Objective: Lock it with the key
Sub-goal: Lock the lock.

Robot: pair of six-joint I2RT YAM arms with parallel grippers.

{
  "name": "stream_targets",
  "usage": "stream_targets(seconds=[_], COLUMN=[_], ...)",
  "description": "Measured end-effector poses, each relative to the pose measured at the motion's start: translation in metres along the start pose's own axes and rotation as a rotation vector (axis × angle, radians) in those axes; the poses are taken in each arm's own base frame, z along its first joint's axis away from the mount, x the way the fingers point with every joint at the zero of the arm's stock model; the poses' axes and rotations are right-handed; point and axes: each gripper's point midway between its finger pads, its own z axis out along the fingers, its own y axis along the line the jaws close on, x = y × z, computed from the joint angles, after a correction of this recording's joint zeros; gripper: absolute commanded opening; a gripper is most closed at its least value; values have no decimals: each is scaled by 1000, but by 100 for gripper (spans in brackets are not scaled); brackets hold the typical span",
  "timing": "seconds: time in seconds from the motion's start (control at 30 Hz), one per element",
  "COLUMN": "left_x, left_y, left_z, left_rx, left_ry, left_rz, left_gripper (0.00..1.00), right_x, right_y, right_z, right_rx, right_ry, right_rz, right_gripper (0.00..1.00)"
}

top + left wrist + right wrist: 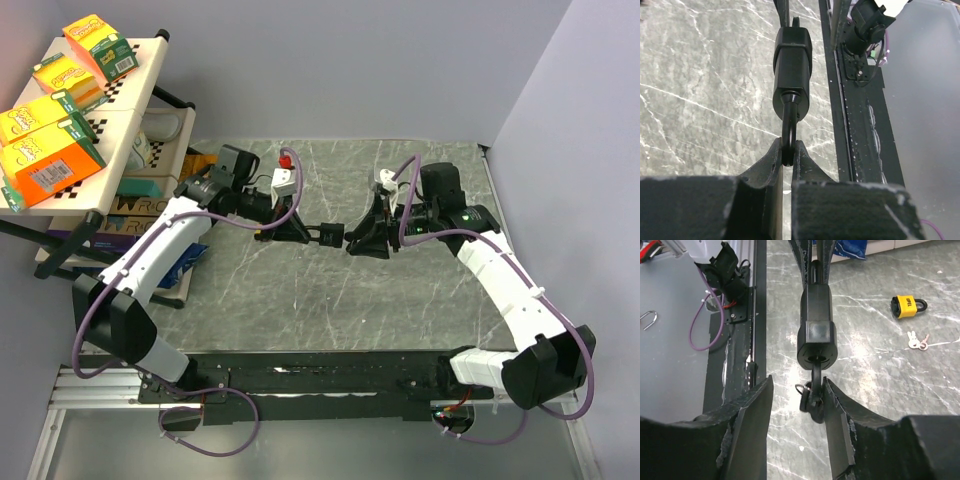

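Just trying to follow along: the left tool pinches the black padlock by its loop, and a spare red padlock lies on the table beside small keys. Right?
Nearly. The spare padlock is yellow, not red; the right wrist view shows it. Otherwise yes: the left tool pinches the black padlock by its loop, and small keys lie beside the spare on the table.
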Motion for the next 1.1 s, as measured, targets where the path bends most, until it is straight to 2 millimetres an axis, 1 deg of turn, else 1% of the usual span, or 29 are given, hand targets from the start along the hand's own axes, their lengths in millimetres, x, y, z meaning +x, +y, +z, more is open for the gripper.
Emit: stream_targets(seconds=[0.07,0.37,0.57,0.6,0.67,0.7,0.73,0.77,0.8,1.1], left_x=[0,2,2,2,2,2,2,2,2,3], left_y=[0,-1,-1,-1,-1,-1,-1,-1,-1,1], left_z=[0,0,0,0,0,0,0,0,0,-2], left_rx=[3,6,6,6,6,6,6,6,6,1], left_ry=[4,8,8,8,8,8,8,8,9,9], left_rz=[-3,-8,-14,-17,-18,-18,-18,-17,-18,-4], left_gripper=[1,1,1,1,1,1,1,1,1,1], right_x=[0,-5,-4,-3,-3,-3,-3,-2,-2,-1], right_y=[0,-4,-8,-9,-10,-11,-12,-13,-14,-18], right_z=[0,0,2,2,2,2,2,2,3,-1], right_rx=[1,12,12,14,17,19,22,24,25,40], right_ry=[-1,-13,-8,-6,-3,-1,1,3,5,19], right_rz=[0,-5,0,-1,-6,-8,-11,-16,-17,-53], right_gripper=[51,40,29,25,21,16,13,5,0,0])
